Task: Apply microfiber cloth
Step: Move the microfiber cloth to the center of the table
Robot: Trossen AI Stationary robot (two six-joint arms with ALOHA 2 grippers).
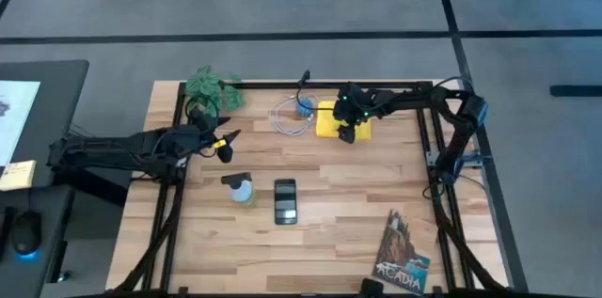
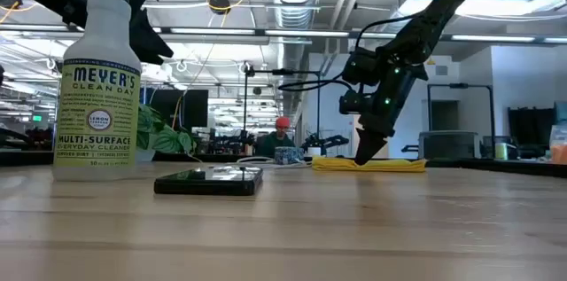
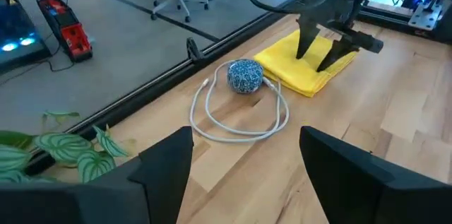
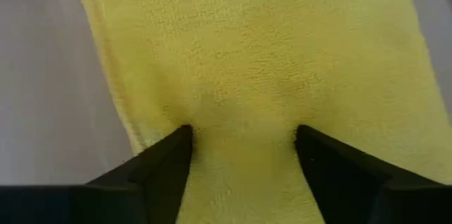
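The left gripper [image 1: 226,140] waits with its fingers spread wide, well apart from the yellow cloth [image 1: 330,119], which lies flat beside the white cable [image 1: 290,117], and the right gripper [image 1: 347,133] presses its two spread fingertips [image 4: 176,143] down on the cloth.

The right gripper [image 1: 349,134] rests on the microfiber cloth [image 1: 330,119], beside a cable [image 1: 290,117].
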